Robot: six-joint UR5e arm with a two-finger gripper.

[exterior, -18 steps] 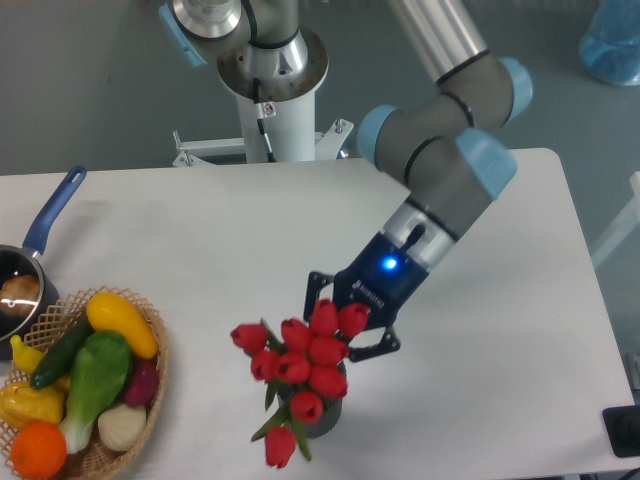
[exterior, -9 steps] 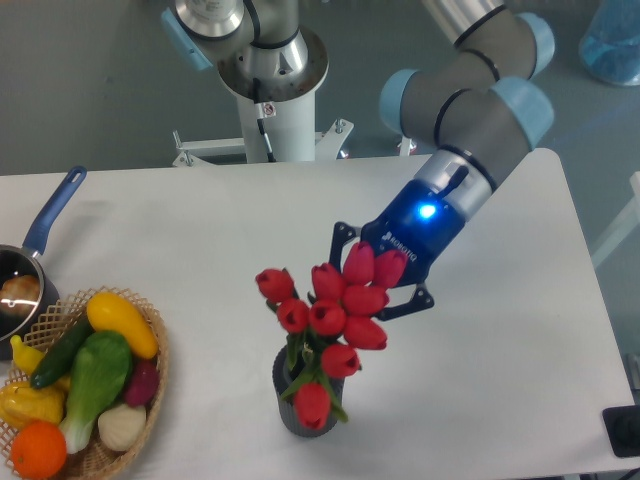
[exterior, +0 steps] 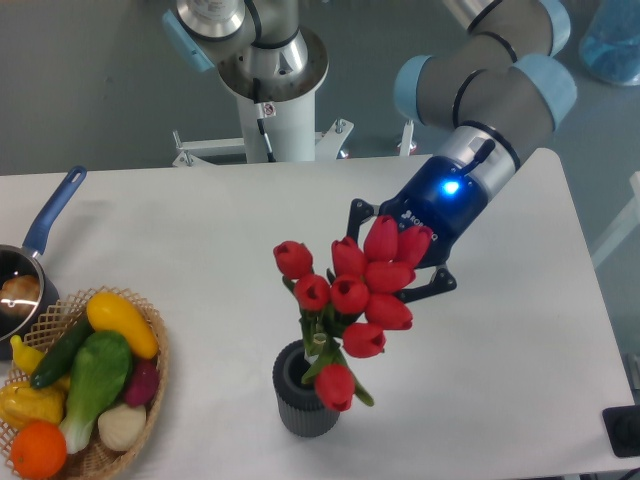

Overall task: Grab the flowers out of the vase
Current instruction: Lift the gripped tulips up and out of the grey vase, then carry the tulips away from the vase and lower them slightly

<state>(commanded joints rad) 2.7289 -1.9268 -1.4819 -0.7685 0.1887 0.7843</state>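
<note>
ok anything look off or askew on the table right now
Nothing spilled or damaged. The flowers lean as the pincer holds them, one low bud drooping over the vase rim. The vase stands upright, and the basket looks tidy.

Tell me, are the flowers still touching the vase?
Cannot tell. The fixed camera shows the flowers lifted, but low buds hide the vase mouth.

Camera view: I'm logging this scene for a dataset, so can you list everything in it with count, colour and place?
flowers: one bunch, red buds, green stems, above the vase
vase: one, dark grey, front centre
basket: one, wicker, front left, holding mixed produce
saucepan: one, blue handle, left edge
table: one, white
bottle: one, blue, top right corner, cut off
arm: one, grey and blue
end effector: one, black, shut on the flowers
</note>
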